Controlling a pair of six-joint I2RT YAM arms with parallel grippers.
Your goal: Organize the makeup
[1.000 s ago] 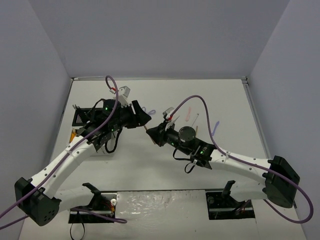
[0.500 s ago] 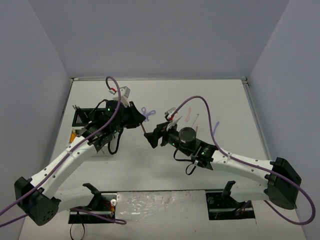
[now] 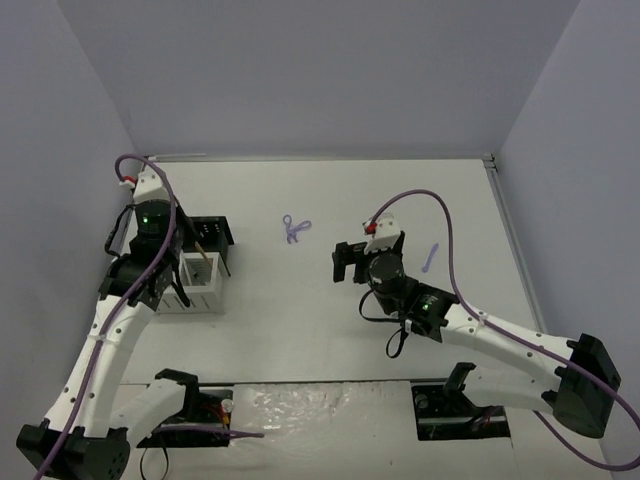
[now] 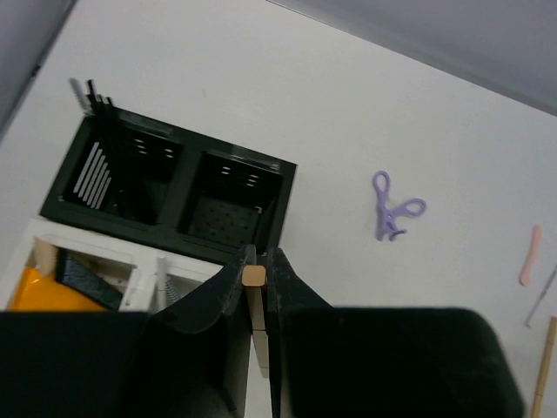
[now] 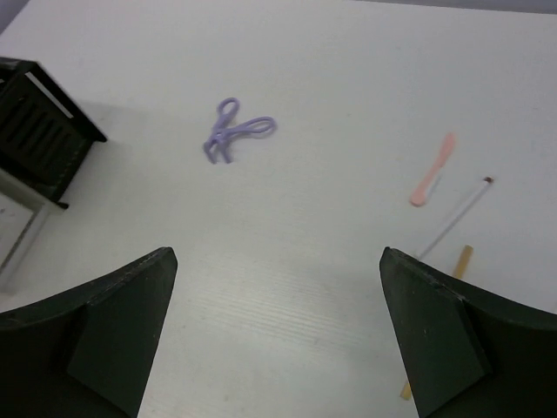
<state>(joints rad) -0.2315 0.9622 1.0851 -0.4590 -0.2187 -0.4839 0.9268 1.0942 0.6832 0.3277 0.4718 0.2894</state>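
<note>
My left gripper is shut on a tan stick, whose squared end shows between the fingertips. It hangs over the organizer box, at the seam between its black and white compartments; in the top view the left gripper is over the organizer box. My right gripper stands wide open and empty above bare table, seen mid-table in the top view. A purple scissor-like tool lies ahead of it. A pink tool, a thin white pencil and another tan stick lie to its right.
The organizer holds thin black pencils in a back black slot and an orange tube in the white part. A lilac tool lies at the right of the table. Grey walls enclose the table on three sides.
The two grippers met mid-table; the right one opened and drew back. The left arm swung left with the tan stick to above the organizer.
</note>
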